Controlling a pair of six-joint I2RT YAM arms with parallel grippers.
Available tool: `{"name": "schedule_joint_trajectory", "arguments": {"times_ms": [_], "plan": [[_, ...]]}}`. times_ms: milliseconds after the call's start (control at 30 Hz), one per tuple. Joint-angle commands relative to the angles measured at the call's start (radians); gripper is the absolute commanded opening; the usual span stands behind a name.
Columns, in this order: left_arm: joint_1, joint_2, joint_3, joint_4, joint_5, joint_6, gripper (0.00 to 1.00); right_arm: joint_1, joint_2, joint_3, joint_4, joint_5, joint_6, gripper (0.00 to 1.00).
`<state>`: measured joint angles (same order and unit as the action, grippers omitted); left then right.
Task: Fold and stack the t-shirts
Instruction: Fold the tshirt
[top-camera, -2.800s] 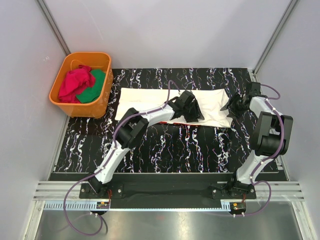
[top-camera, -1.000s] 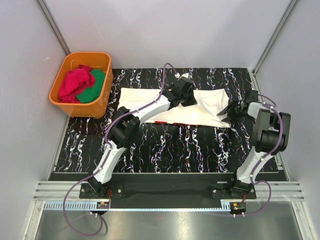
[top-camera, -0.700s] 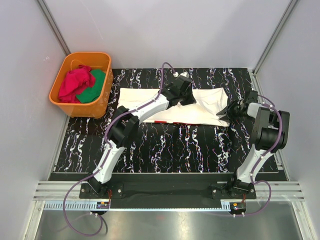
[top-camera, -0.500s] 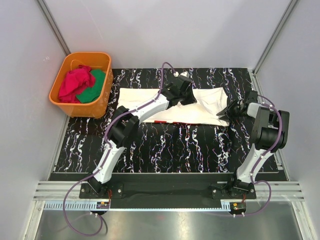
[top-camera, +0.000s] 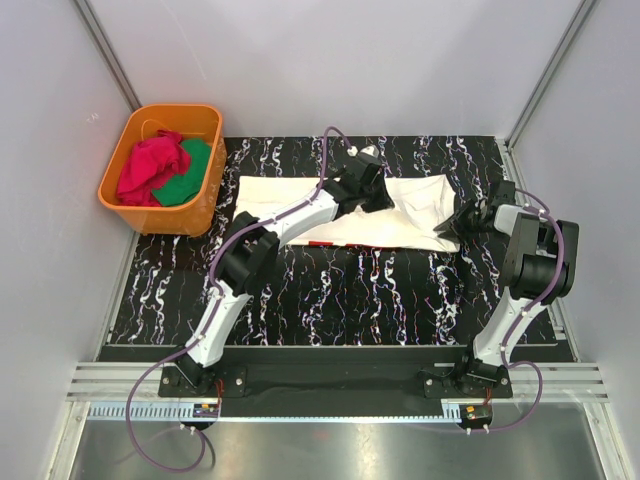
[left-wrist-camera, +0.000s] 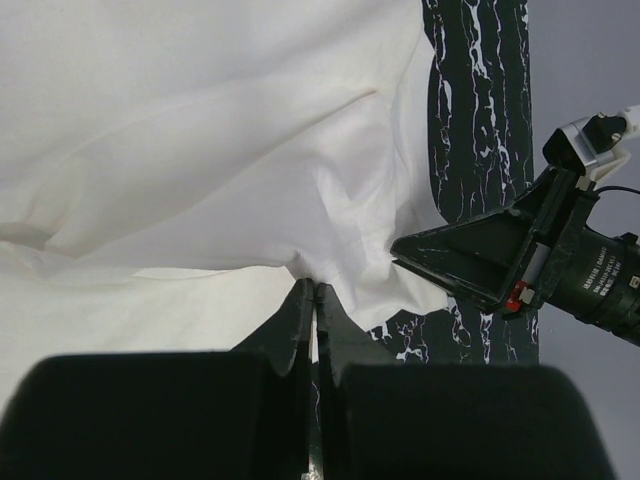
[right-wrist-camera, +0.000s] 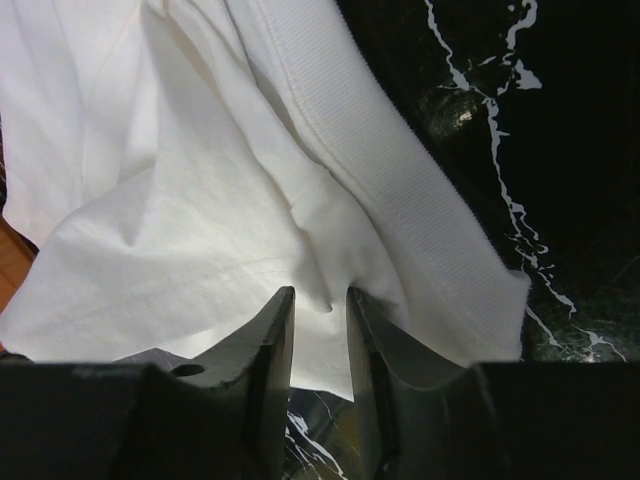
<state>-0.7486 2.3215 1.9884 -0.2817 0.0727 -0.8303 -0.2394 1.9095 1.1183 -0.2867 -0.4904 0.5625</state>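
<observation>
Left arm (top-camera: 225, 320) ran from the near-left base diagonally to the far middle of the tabletop (top-camera: 350, 300), wrist over the cream t-shirt (top-camera: 290, 195). Left tool (left-wrist-camera: 308, 290) was pressed together, pinching a raised peak of that shirt's cloth.

Right arm (top-camera: 540, 265) stood folded at the right edge, elbow high, forearm reaching left. Right tool (right-wrist-camera: 320, 295) sat low at the shirt's right end, fingers (right-wrist-camera: 270, 330) narrowly apart with a fold beside the hem between them. Couldn't tell whether it was clamped.

Shirt lay spread left-to-right across the far half of the tabletop, right end rumpled and just inside the right edge. A red strip (top-camera: 322, 243) showed at its near edge.

Black marbled surface showed from the shirt's near edge to the arm bases, with a thin band along the far edge. Orange tub (top-camera: 180, 108) sat at the far-left corner, apart from the shirt.
</observation>
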Motion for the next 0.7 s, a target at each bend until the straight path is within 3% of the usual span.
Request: {"name": "schedule_joint_trajectory", "arguments": {"times_ms": [0,100,133,300,667], "plan": [[0.000,-0.042,-0.020,0.059,0.016,-0.001,0.00,0.000,-0.006,0.029,0.001,0.001,-0.012,0.36],[0.000,-0.039,-0.019,0.062,0.027,-0.007,0.00,0.002,0.003,0.037,0.001,-0.007,-0.009,0.29],[0.000,-0.039,-0.020,0.061,0.027,-0.006,0.00,0.000,0.002,0.038,0.007,-0.007,-0.003,0.21],[0.000,-0.051,-0.039,0.073,0.024,-0.003,0.00,0.000,0.013,0.066,0.011,-0.037,0.011,0.00],[0.040,-0.070,-0.059,0.160,0.036,0.065,0.00,0.000,-0.009,0.167,0.072,-0.105,0.053,0.00]]}}
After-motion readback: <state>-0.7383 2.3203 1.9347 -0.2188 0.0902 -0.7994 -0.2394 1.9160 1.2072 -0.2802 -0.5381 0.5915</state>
